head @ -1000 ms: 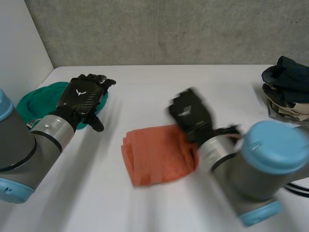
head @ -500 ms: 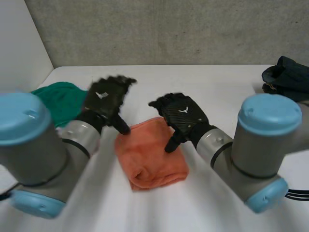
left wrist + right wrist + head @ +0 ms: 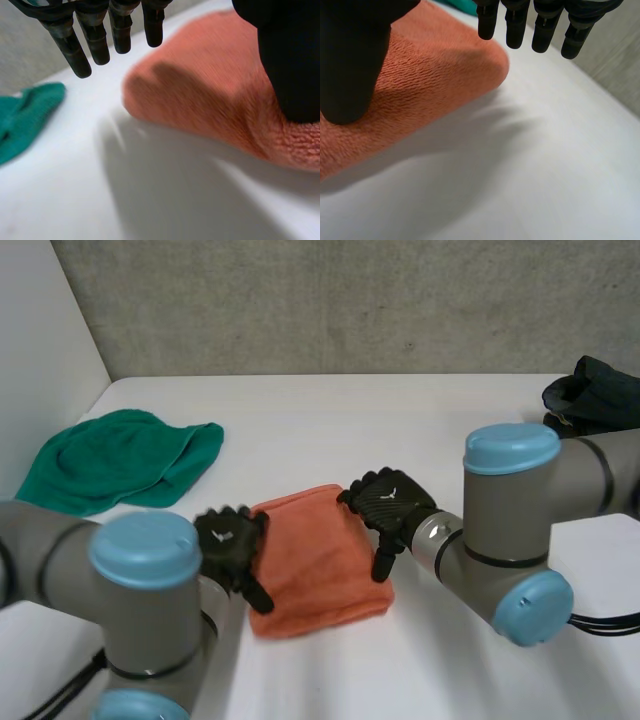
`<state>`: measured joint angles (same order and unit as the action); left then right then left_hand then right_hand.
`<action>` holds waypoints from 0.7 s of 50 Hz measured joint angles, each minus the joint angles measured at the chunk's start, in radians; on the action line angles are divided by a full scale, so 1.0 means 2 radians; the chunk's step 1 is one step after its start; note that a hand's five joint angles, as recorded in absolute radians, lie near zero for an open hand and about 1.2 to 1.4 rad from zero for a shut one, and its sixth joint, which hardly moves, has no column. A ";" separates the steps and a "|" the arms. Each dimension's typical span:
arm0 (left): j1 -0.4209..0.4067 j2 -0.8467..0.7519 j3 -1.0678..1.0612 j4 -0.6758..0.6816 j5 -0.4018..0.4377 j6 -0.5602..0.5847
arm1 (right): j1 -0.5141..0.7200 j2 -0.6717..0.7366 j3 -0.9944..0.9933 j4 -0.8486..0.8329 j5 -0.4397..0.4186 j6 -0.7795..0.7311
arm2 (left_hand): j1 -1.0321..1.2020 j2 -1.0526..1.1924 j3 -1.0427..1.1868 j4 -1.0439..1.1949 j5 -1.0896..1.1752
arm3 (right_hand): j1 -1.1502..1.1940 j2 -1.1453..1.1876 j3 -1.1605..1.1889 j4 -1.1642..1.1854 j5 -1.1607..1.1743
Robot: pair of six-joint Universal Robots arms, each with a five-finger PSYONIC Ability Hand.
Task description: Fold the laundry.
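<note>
Folded orange towel [image 3: 315, 560] lies between both: left robot hand [image 3: 230, 540] and right robot hand [image 3: 388, 502], fingers straight, thumbs resting on it, grasping nothing. Uneven pressing could skid it, springing the fold open.

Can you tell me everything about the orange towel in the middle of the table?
The orange towel looks soft and fuzzy, like terry cloth. It is folded into a thick, roughly square bundle with rounded edges and lies flat on the white table between the two arms. The left hand is at one side edge and the right hand at the opposite one. Each thumb rests on the cloth, with the fingers straight and not gripping.
</note>
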<state>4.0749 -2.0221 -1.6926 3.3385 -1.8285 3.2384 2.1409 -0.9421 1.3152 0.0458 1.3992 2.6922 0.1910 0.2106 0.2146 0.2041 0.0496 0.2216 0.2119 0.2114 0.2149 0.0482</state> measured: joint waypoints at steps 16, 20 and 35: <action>0.049 0.083 0.081 -0.011 0.210 0.013 | 0.061 -0.104 0.241 -0.201 0.007 -0.027 | -0.001 0.000 0.000 0.000 0.000 | 0.000 0.000 0.000 0.000 0.000; 0.049 0.078 0.112 -0.028 0.250 0.013 | 0.074 -0.089 0.255 -0.235 0.012 -0.026 | -0.001 0.000 0.000 0.000 0.000 | 0.000 0.000 0.000 0.000 0.000; 0.045 0.024 0.180 -0.079 0.294 0.008 | 0.082 0.012 0.211 -0.384 0.050 -0.039 | -0.001 0.000 0.000 0.000 0.000 | 0.011 0.021 0.022 0.020 0.020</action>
<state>4.1657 -1.9732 -1.3317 3.1808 -1.2407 3.2550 2.3058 -0.9191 1.7365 -0.7231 1.4997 2.6148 0.1887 0.2106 0.2147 0.2041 0.0495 0.2442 0.2542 0.2562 0.2551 0.0877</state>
